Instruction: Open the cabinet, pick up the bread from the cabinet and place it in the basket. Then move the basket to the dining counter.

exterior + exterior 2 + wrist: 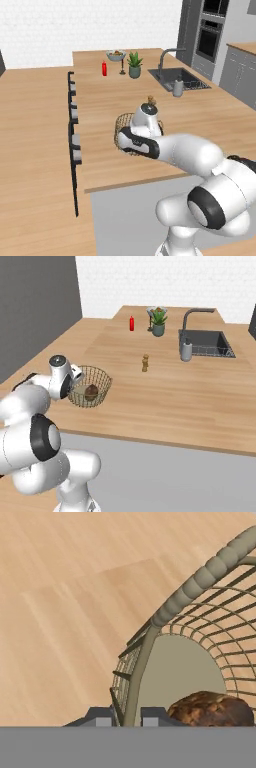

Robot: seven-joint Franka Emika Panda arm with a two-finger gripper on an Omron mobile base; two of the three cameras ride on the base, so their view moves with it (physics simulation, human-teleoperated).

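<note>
Bread [91, 392] sits inside the wire basket [102, 387], so that step looks done. The gripper [127, 716] pinches the basket's rim wall, jaws pressed tight on it. Basket appears to be held above the dining counter [190, 391] near its edge; lowering and releasing it seem all that's left.
</note>
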